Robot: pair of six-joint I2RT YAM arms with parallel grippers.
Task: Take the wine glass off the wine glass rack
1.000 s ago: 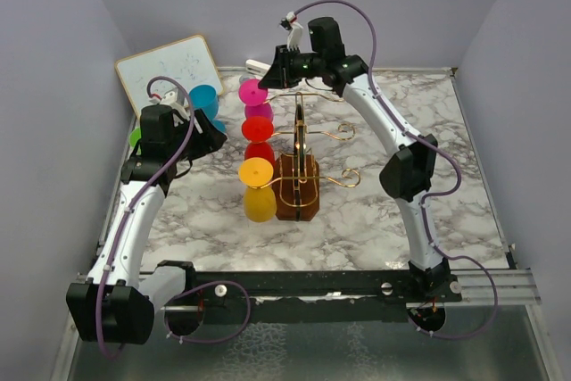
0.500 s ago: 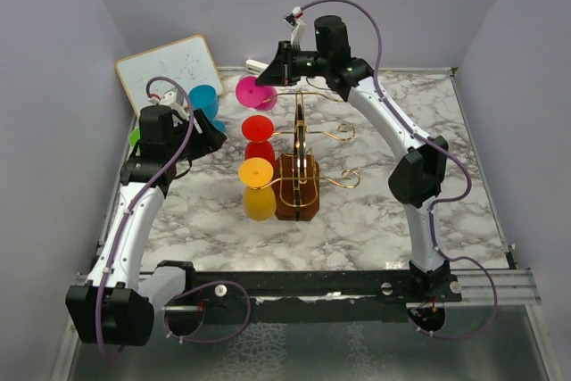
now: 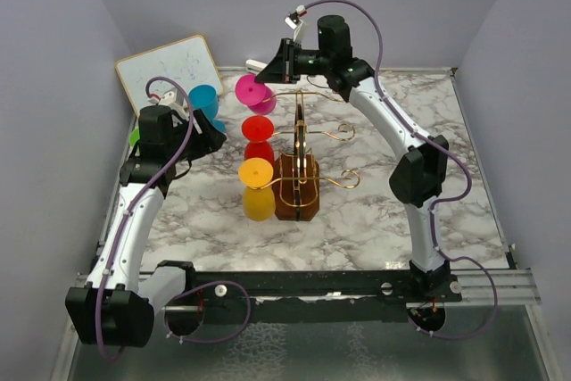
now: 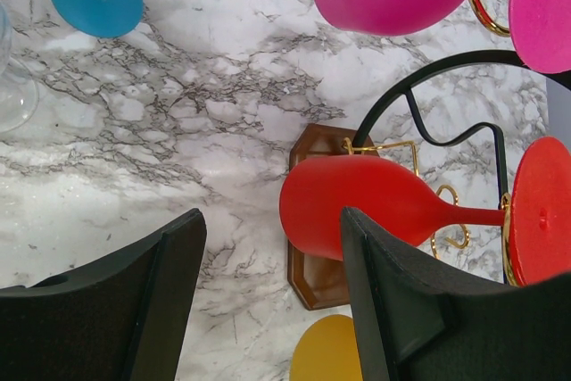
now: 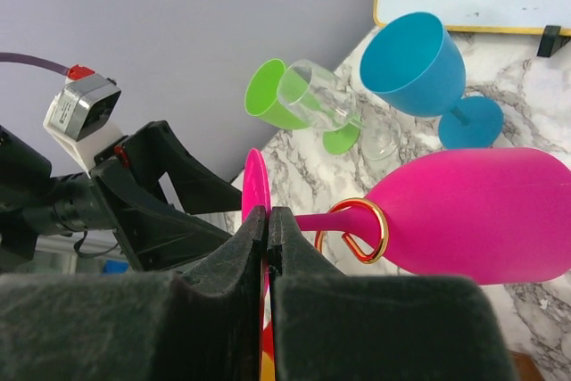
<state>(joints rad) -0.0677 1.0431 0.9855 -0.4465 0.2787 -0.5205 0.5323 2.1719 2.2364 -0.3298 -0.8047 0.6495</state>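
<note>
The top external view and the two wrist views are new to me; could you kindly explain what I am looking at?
You see two robot arms at the near edge of a marble table, each ending in a two-finger gripper. The wide picture comes from a fixed camera above and behind them; the other two come from cameras on the wrists. A gold wire wine glass rack stands mid-table, with a pink wine glass, a red wine glass and a yellow wine glass hanging on it. A blue glass, a green glass, a clear glass and a whiteboard are at the far left. The right gripper is shut on the pink wine glass's foot; the left gripper is open and empty.
</note>
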